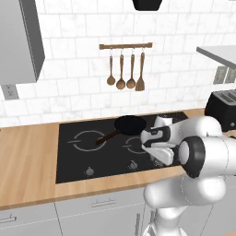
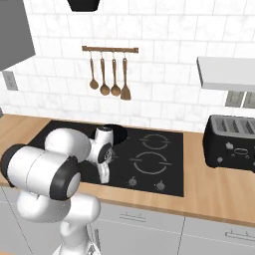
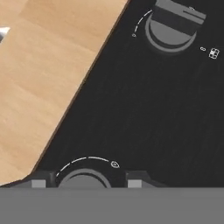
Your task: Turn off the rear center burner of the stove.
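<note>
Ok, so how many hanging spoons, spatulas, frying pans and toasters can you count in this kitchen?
Spoons: 3
Spatula: 1
Frying pan: 1
Toaster: 1
Total: 6

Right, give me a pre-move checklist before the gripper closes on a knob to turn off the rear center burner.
1. Gripper open: ok, the two dark fingertips stand apart at the bottom of the hand view.
2. Small round grey knob sits between the fingertips: ok, centred in the gap.
3. Fingertips touching that knob: cannot tell.
4. This knob belongs to the rear center burner: cannot tell, its marking is too small to read.
5. Second grey knob well apart from the gripper: ok.
6. Small black frying pan on the wide black glass cooktop out of the arm's way: ok, it sits further back, its handle toward the left.
</note>
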